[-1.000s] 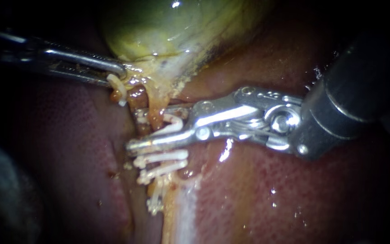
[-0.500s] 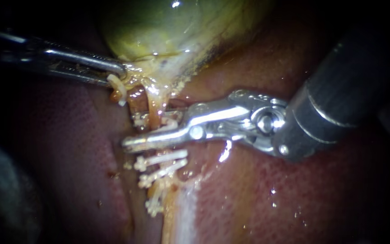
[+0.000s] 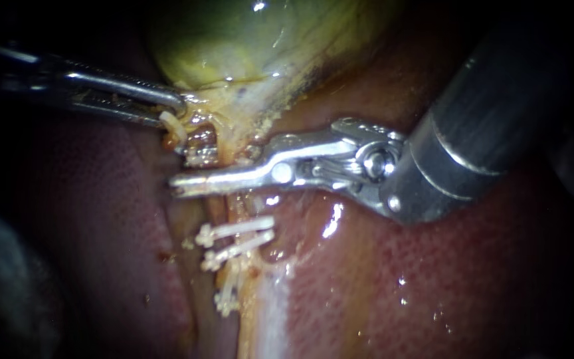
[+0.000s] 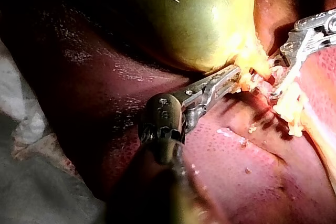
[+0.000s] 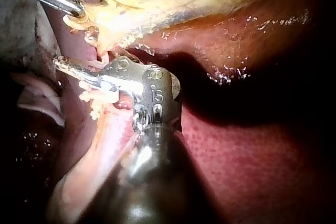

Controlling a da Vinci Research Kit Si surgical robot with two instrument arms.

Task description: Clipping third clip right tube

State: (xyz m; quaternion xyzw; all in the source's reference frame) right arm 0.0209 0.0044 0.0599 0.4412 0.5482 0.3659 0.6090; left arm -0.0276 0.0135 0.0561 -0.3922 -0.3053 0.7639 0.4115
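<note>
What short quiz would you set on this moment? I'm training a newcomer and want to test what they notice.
1. True or false: the clips already on the tube lie between the right instrument and the gallbladder.
2. What does the left instrument hold? A a loose clip; B tissue at the gallbladder's narrow end; C the other instrument's shaft.
3. Name the red organ beneath the tube.
Key: 1 false, they lie beyond the right instrument, away from the gallbladder; 2 B; 3 the liver.
</note>
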